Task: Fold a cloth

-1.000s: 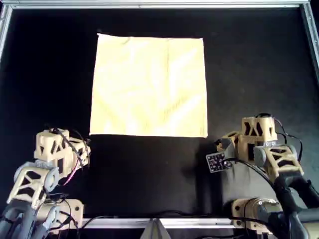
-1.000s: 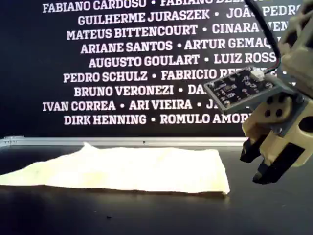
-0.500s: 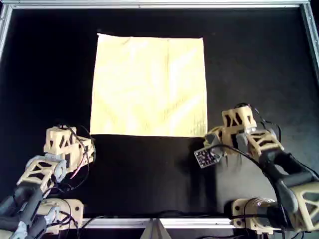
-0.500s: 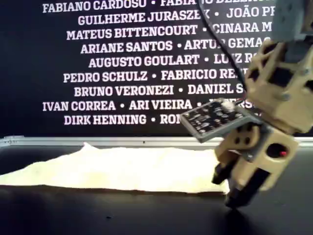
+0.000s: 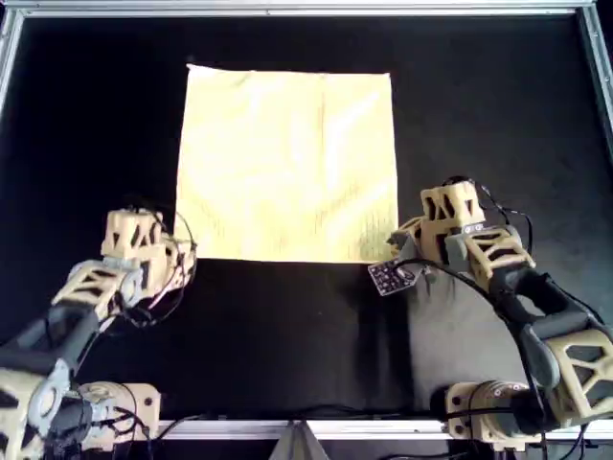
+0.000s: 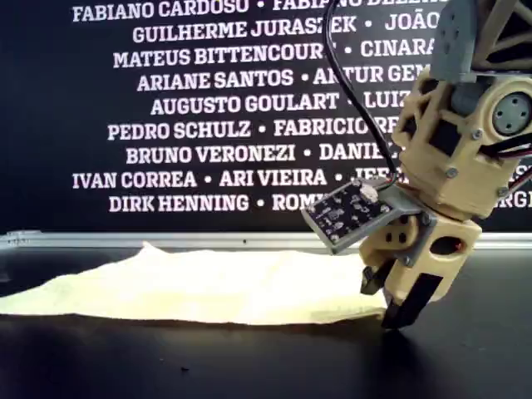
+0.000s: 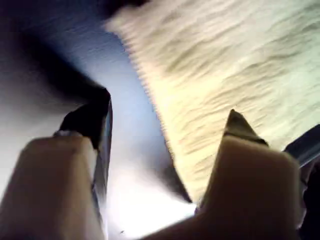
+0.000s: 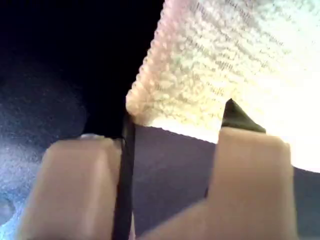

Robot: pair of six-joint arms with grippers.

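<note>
Cloth [image 5: 287, 163] lies flat and unfolded on the black table [image 5: 498, 115] in the overhead view, filling the area from centre toward 12 o'clock, its near edge running straight across the middle. The left gripper [image 5: 177, 261] sits at the cloth's 7 o'clock corner; the right gripper [image 5: 400, 247] sits at its 5 o'clock corner, with a small circuit board [image 5: 391, 278] projecting from the arm.

Exterior view: the cloth [image 6: 208, 287] shows as a low, faintly rumpled sheet. The right gripper [image 6: 391, 303] points down at the corner on the exterior view's right, fingertips at table level, just touching or just beside the cloth edge. Behind stands a dark wall of white names [image 6: 208, 108].

Left wrist view: the left gripper [image 7: 167, 145] is spread, one finger [image 7: 92, 120] over bare table, the other over fabric, so the cloth [image 7: 235, 65] edge runs between them.

Right wrist view: the right gripper [image 8: 175, 135] is likewise spread, and the cloth [image 8: 220, 60] corner lies just ahead of the gap, not yet pinched.

Step in hand, as judged: approach to the two near corners, nothing folded yet. The next move calls for both jaws to close on a single layer at each corner, then lift together and carry the near edge toward 12 o'clock, keeping equal height so the sheet does not skew.
</note>
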